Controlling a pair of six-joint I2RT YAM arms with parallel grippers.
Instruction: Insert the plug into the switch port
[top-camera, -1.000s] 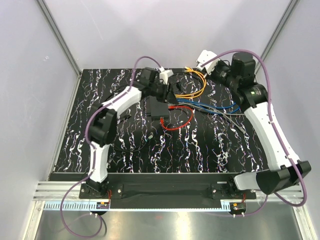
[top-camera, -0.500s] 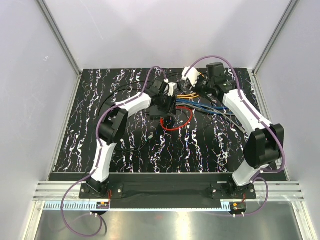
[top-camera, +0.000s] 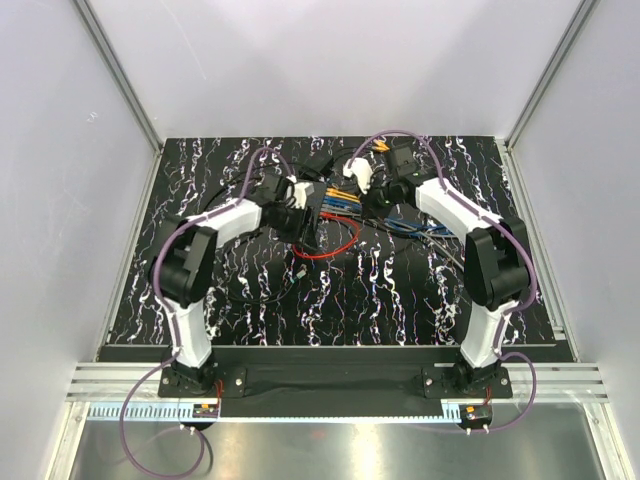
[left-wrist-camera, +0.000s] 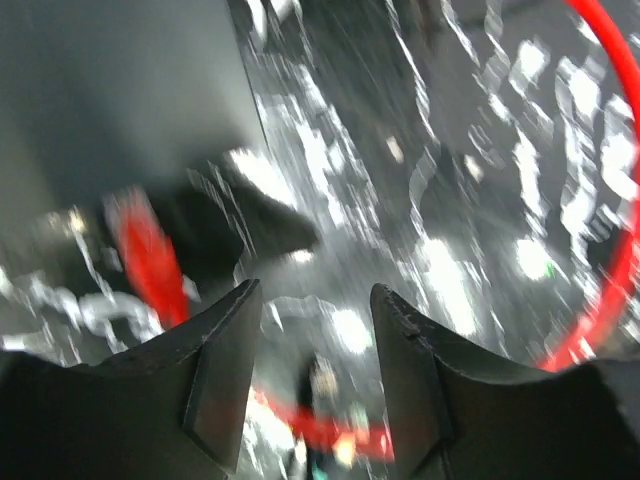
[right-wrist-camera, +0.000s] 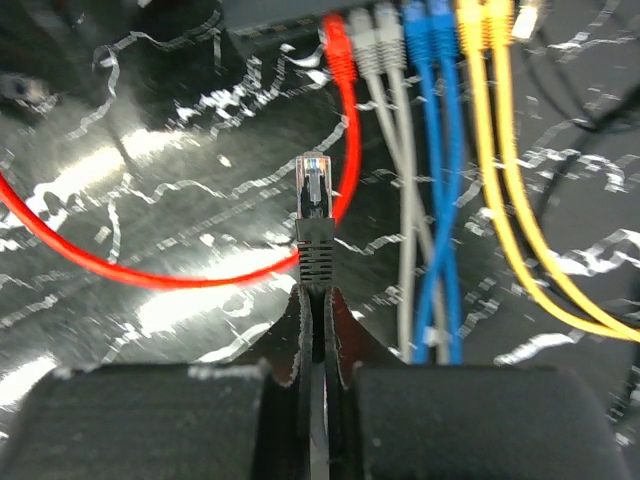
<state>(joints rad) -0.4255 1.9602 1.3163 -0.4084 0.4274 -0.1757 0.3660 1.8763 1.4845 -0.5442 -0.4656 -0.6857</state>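
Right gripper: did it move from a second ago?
Yes. The right gripper came away from the table's far edge, moving left and nearer to the arm bases.

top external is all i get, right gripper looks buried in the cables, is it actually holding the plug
Observer: Yes. In the right wrist view the right gripper is shut on the black boot of the plug, its clear tip pointing at the switch.
Operator: is it in a port yet
Observer: No. The tip sits apart from the switch edge, short of where the red cable plugs in.
Operator: and the left one
Observer: The left wrist view is blurred, but the left gripper has its fingers apart with nothing between them.
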